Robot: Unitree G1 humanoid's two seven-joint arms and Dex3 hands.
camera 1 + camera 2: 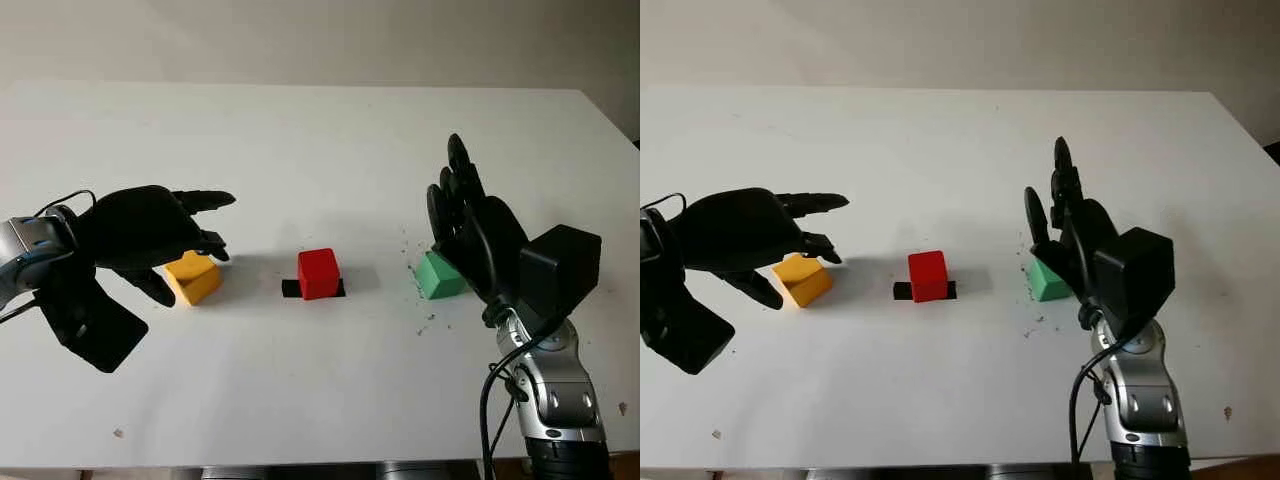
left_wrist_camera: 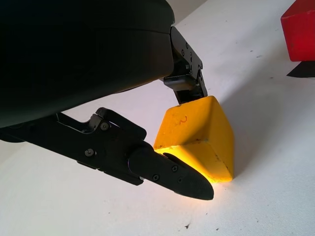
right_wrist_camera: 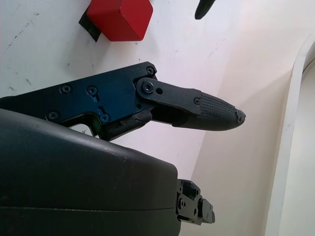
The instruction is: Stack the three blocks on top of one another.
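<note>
On the white table (image 1: 300, 140), 3 blocks sit in a row, well apart. The left hand (image 1: 150, 235) cups over the yellow block (image 1: 193, 277), turned at an angle, corner toward the red block (image 1: 318, 273); it should square up before closing. The right hand (image 1: 465, 215) stands open beside the green block (image 1: 438, 276).

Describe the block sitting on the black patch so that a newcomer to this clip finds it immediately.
On the white table, three blocks lie in a row between the two black hands. The red block is the middle one, with the yellow block at the left hand and the green block at the right hand. Only it sits on a black patch.
</note>
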